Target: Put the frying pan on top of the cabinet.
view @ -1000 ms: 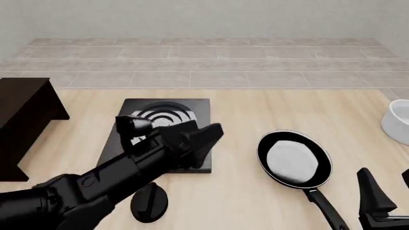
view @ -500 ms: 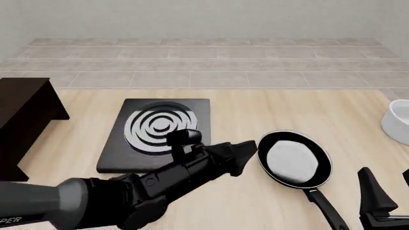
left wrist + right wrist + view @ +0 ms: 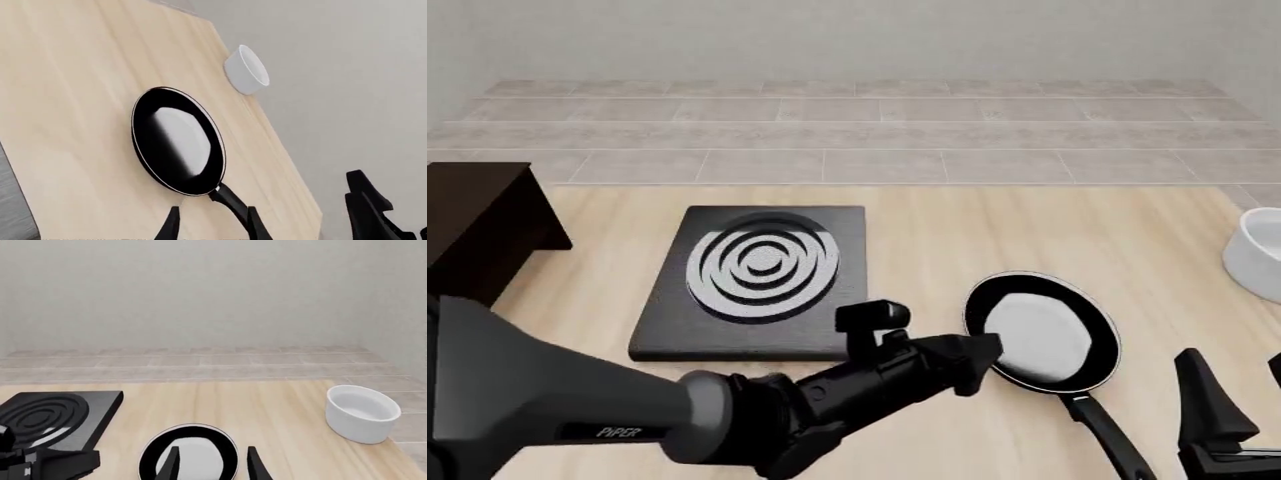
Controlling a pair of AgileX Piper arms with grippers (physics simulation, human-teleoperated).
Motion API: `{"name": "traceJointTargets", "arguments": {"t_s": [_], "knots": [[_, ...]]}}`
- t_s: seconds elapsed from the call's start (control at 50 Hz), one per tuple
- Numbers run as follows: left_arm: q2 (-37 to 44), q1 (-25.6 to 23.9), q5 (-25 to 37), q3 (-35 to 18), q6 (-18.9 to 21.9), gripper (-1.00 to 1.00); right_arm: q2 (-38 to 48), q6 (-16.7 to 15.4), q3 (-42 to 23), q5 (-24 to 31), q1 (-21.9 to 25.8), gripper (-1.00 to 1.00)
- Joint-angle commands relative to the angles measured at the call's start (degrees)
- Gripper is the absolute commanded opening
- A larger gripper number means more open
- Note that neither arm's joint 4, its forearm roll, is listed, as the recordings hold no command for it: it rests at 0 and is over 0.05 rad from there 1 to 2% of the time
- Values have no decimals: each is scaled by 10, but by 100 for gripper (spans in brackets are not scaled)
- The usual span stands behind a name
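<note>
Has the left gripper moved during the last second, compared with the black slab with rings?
Yes. The left gripper has moved rightward off the ringed slab toward the frying pan.

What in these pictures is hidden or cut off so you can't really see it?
- Dark brown boxy cabinet: front view's left edge cuts it.
- Round black frying pan: handle end leaves the front view's bottom edge.
- White bowl: cut by the right edge.
- Left gripper: its opening is unclear there.
</note>
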Motion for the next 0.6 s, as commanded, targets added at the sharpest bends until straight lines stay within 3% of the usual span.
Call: {"name": "traceJointTargets", "arguments": {"t_s": [0.02,0.6], "knots": [[59,-15,1,-31,-14,100,0,4,1,-3,-1,100],[144,-83,20,-98,-65,100,0,1,2,-6,0,100]]}}
